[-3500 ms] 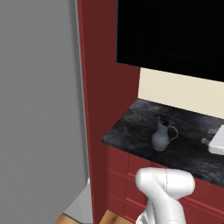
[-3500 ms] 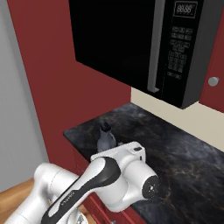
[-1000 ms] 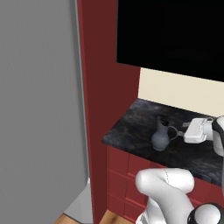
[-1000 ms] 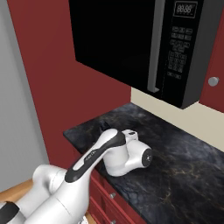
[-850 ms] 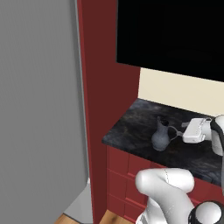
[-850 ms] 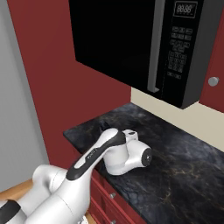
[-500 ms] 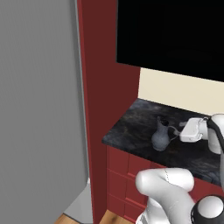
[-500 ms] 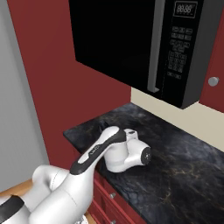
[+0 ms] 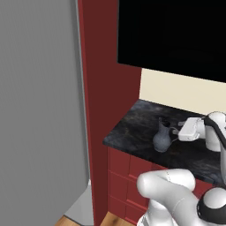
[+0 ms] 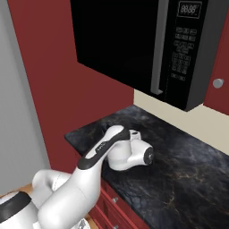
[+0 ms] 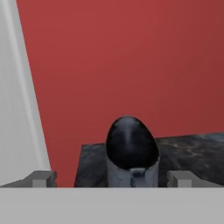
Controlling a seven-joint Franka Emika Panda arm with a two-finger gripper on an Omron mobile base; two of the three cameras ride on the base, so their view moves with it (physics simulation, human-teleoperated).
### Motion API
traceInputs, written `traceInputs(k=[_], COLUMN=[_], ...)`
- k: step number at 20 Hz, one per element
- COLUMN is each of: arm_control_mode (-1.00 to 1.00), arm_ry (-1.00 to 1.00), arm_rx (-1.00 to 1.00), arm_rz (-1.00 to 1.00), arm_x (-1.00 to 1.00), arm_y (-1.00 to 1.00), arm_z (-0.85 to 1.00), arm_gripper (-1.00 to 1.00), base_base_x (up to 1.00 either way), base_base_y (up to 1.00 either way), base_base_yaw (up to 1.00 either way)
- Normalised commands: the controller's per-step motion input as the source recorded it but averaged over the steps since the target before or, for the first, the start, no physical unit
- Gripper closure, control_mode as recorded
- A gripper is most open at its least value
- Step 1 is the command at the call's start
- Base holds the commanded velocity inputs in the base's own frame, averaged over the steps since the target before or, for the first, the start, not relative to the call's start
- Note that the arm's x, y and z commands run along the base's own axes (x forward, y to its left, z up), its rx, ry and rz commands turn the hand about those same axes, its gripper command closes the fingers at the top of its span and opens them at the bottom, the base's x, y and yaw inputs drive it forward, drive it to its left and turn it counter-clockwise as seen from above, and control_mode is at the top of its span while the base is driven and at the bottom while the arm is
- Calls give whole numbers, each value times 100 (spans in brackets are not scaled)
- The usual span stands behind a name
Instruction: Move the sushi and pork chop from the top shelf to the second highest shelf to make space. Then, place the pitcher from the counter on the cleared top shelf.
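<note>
Jaws [image 11: 111,178] wide, straddling the pitcher [image 9: 162,137] on the bench [image 9: 132,132]. Ease in level; close around its waist, I'd judge

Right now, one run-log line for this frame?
phase: approach | gripper: open, fingers flank pitcher | pitcher: upright on counter, ungrasped

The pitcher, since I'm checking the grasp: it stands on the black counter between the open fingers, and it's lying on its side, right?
Not quite. The pitcher stands upright on the counter, not on its side; the left base view shows this. The rest holds: in the hand view it sits between the fingertips of the open gripper.
</note>
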Motion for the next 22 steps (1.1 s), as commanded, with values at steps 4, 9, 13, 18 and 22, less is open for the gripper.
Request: traceInputs(k=[4,9,13,18,22], arm_control_mode=[-100,-100,-100,-100,-100], arm_ry=[0,0,0,0,0], arm_rx=[0,0,0,0,0], arm_rz=[3,4,4,3,1], arm_x=[17,15,12,12,13], arm_y=[-11,-16,-10,0,0], arm_z=[-13,-17,-17,-15,-11], arm_gripper=[-100,-100,-100,-100,-100], base_base_x=[0,0,0,0,0], base_base_y=[0,0,0,0,0], base_base_yaw=[0,0,0,0,0])
